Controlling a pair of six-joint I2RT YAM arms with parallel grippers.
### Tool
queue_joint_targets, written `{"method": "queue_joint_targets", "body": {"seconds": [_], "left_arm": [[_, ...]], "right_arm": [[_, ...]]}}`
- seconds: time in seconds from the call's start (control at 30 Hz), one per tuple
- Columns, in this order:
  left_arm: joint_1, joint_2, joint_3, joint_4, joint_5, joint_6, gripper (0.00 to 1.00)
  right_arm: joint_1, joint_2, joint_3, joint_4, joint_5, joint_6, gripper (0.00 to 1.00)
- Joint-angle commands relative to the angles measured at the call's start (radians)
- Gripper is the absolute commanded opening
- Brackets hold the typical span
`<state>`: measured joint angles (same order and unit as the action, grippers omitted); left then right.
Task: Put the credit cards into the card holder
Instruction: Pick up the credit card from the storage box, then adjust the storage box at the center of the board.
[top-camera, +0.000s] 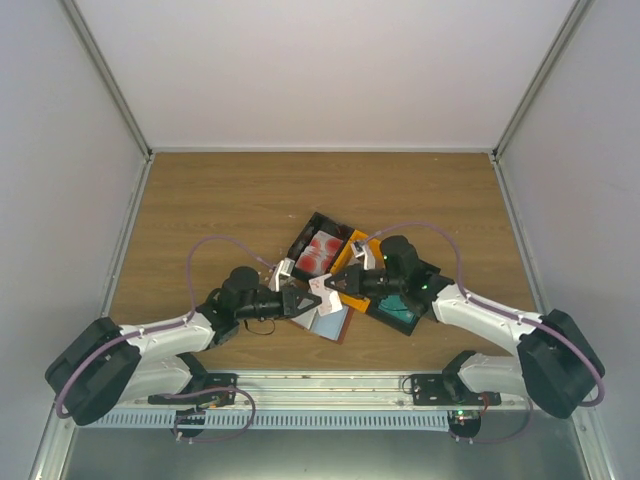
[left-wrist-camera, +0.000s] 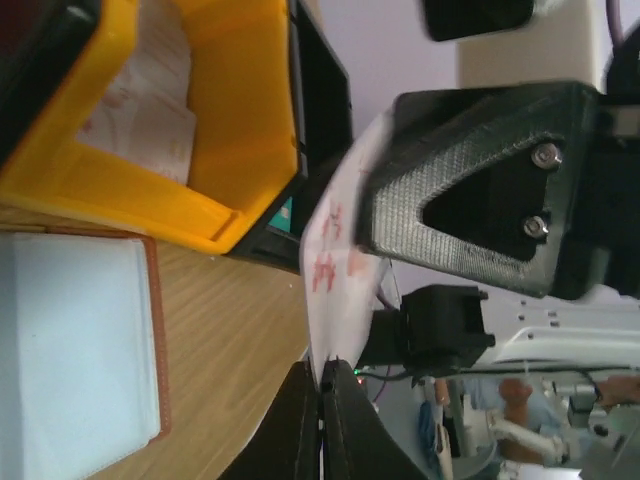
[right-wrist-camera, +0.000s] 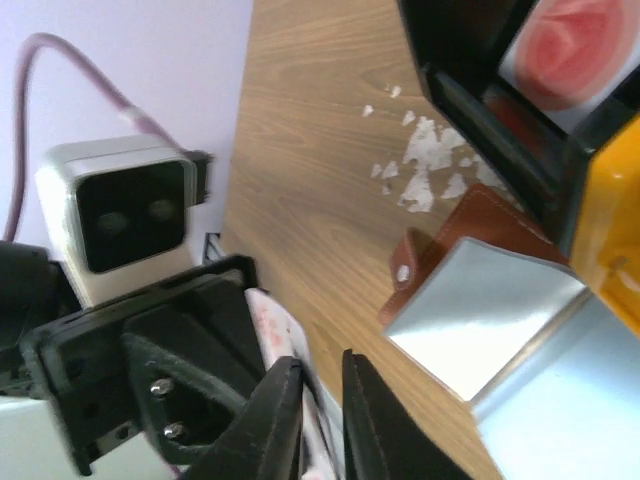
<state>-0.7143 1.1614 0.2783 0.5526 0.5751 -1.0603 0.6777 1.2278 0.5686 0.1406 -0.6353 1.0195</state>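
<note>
– Left gripper, state?
– Pressed tight on one edge of a white card w/ red blotches. Card is held roughly flat, up in the air over the table.
– Right gripper?
– Same card btwn its fingers, coming from the opp. side. Narrow gap, card doesn't fill it. So both are at one card, only the left pinching it, tips nearly meeting, approx. mid-table.
– OK. Rest, big to small.
– Table: wood-grain top. Both grippers reach in from the near edge and meet at centre.
– Trays?
– Three, clustered just beyond and beside the grippers. Black tray sits furthest back and holds white cards w/ big red blotches. Orange tray is just beside it on the right, w/ pale cards w/ faint red marks inside. Second black tray is further right, partly covered, teal card showing in it.
– Card holder?
– Lying open on the table, right under the held card, near side of the trays. Brown leather outside, pale blue lining facing up. Left wrist view: its edge is just beside the orange tray. Right wrist view: one pale blue panel looks lifted, can't tell for sure.
– Smallest?
– White scraps, scattered on the table near the holder's leather edge, next to the black tray.
</note>
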Motion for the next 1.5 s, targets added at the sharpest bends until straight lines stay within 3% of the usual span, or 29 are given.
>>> {"method": "queue_joint_targets", "body": {"seconds": [0.0, 0.07, 0.13, 0.23, 0.47, 0.7, 1.07, 1.2, 1.47], "left_arm": [[0.012, -0.011, 0.007, -0.014, -0.024, 0.043, 0.00], [0.013, -0.021, 0.021, -0.125, -0.050, 0.098, 0.00], [0.015, -0.030, 0.050, -0.269, -0.084, 0.173, 0.00], [0.015, -0.038, 0.095, -0.477, -0.130, 0.262, 0.00], [0.027, -0.021, 0.181, -0.669, -0.110, 0.368, 0.00], [0.045, 0.060, 0.254, -0.758, -0.103, 0.428, 0.00], [0.052, 0.131, 0.288, -0.750, -0.090, 0.449, 0.00], [0.053, 0.123, 0.294, -0.761, -0.094, 0.446, 0.00], [0.053, 0.156, 0.281, -0.754, -0.030, 0.440, 0.00]], "right_arm": [[0.015, -0.006, 0.053, -0.146, 0.024, -0.090, 0.24], [0.018, -0.011, 0.082, -0.262, 0.095, -0.137, 0.39], [0.030, -0.004, 0.107, -0.377, 0.187, -0.181, 0.45], [0.074, 0.030, 0.131, -0.519, 0.294, -0.213, 0.47], [0.167, 0.127, 0.166, -0.679, 0.419, -0.236, 0.45], [0.158, 0.249, 0.250, -0.745, 0.581, -0.261, 0.45], [0.050, 0.345, 0.341, -0.708, 0.750, -0.359, 0.48], [0.054, 0.358, 0.360, -0.691, 0.738, -0.393, 0.49], [0.185, 0.281, 0.293, -0.749, 0.641, -0.359, 0.51]]}}
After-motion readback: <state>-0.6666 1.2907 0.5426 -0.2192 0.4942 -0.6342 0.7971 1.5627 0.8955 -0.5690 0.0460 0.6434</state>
